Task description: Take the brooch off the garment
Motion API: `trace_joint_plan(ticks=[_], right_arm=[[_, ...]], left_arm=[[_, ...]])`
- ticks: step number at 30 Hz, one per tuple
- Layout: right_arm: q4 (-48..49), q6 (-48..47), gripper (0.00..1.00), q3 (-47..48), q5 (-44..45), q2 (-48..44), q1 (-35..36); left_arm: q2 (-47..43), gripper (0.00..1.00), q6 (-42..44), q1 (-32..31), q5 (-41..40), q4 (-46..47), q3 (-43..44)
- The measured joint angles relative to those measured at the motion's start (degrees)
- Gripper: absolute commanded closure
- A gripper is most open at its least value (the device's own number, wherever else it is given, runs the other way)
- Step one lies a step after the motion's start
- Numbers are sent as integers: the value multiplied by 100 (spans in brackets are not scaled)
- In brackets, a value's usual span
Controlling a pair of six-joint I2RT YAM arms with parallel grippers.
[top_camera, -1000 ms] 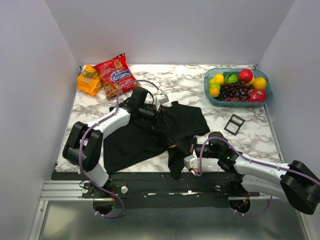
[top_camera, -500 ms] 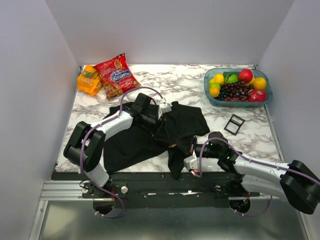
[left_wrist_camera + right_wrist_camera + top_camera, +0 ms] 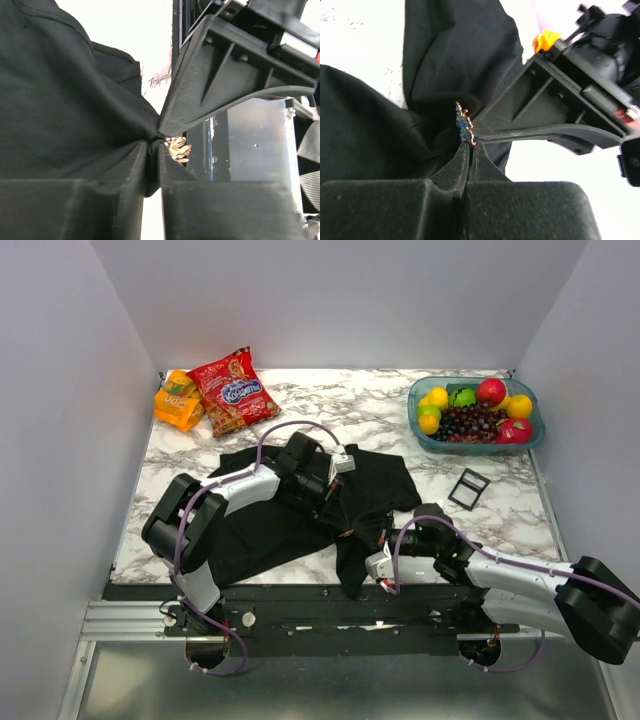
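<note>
The garment (image 3: 270,520) is a black T-shirt lying crumpled on the marble table (image 3: 380,415). The brooch (image 3: 346,532) is a tiny glinting ornament near the shirt's front edge. In the left wrist view the brooch (image 3: 177,148) shows pale gold, just right of my left gripper (image 3: 154,148), which is shut on a fold of the garment (image 3: 60,100). In the right wrist view my right gripper (image 3: 471,145) is shut on the lower edge of the brooch (image 3: 465,125). From above, the left gripper (image 3: 337,510) and right gripper (image 3: 357,536) meet tip to tip at the brooch.
A blue bowl of fruit (image 3: 476,412) stands at the back right. A small black square tray (image 3: 468,488) lies in front of it. A red snack bag (image 3: 232,390) and an orange packet (image 3: 178,400) lie at the back left.
My left gripper has slid across the shirt toward the brooch and closed on a fold of cloth beside it. The right arm has barely moved.
</note>
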Motion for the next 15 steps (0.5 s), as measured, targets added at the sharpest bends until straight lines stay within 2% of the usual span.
trace_joint_plan(ticks=[1, 4, 6, 10, 13, 15], right_arm=[[-22, 0, 99, -9, 26, 11, 0], [-24, 28, 80, -13, 131, 15, 2], [-79, 131, 77, -11, 262, -46, 2], [-588, 577, 57, 114, 693, -479, 2], [-1141, 1246, 48, 402, 1088, -901, 2], [-1578, 1832, 46, 728, 1342, -1110, 2]], left_arm=[[15, 100, -28, -4, 13, -9, 20], [55, 100, -17, -9, 11, -57, 105], [52, 100, -24, -9, -28, -68, 133], [-63, 100, -254, -35, -428, 22, 59], [-284, 100, -503, -46, -763, 164, -120], [-398, 100, -704, -46, -988, 280, -199]])
